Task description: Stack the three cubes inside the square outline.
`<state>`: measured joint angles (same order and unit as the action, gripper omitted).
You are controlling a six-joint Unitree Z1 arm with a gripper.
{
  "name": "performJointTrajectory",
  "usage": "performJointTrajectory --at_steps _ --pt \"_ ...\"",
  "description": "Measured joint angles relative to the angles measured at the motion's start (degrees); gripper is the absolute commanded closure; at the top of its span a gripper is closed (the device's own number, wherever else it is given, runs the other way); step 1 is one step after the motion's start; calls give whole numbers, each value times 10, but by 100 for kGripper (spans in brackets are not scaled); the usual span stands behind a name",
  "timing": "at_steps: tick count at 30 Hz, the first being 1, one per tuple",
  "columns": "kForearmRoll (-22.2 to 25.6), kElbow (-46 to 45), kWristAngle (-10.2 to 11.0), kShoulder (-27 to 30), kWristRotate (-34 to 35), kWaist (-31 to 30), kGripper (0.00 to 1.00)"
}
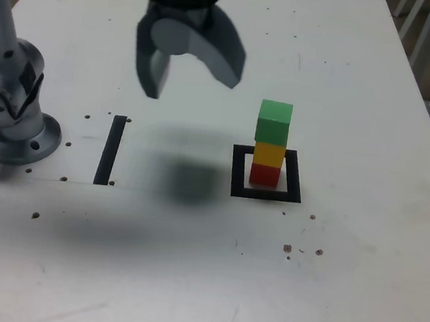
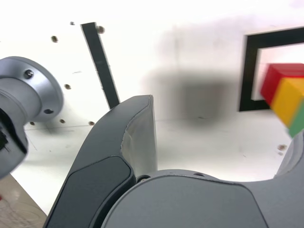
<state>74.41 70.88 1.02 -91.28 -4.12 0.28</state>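
The white table [image 1: 184, 283] filled most of the exterior view. The robot's round grey base [image 1: 12, 116] sat at that view's left. High above the table hung the gripper [image 1: 190, 72], with its two fingers spread apart and nothing between them. It was well to the left of the cubes in the exterior view, with its dark shadow on the table below.

The square outline [image 1: 239, 172] lay right of the middle. A straight black strip [image 1: 110, 150] lay to its left. Inside the square stood a tower: the red cube [image 1: 265, 175] at the bottom, the yellow cube [image 1: 269, 153] on it, and the green cube [image 1: 274, 122] on top.

The stacking looked done. The next move probably called only for keeping the arm away, so that the tower did not fall.
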Motion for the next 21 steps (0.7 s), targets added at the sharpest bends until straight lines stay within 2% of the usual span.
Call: performJointTrajectory --at_steps 11,21 --pt "-75 -178 -7 85 4 13 0" --pt "-132 -255 -13 104 9 13 0"
